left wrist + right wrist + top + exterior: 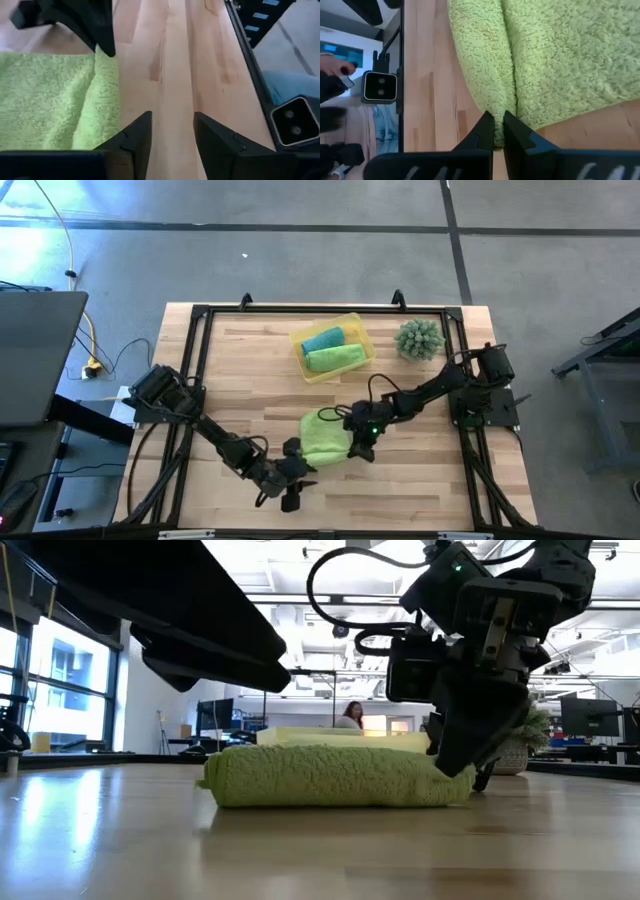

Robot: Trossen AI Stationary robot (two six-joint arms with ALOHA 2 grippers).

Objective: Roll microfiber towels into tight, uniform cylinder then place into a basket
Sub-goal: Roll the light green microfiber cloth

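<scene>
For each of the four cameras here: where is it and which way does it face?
High: overhead, straight down; both arms, basket.
Low: tabletop height, looking level; right gripper on the lime-green towel.
Left wrist: past the left gripper, open over bare wood.
Right wrist: right gripper's fingers pinching the towel's edge.
All four share that towel.

3 microfiber towels: 2 lime-green, 1 loose on the table (pixel 322 438) and 1 rolled (pixel 334 358), plus 1 teal roll (pixel 323 339). 1 yellow basket (pixel 358 325). 1 spiky green plant (pixel 419 339). 2 robot arms, each with 1 gripper: left gripper (pixel 291 498), right gripper (pixel 362 450).
</scene>
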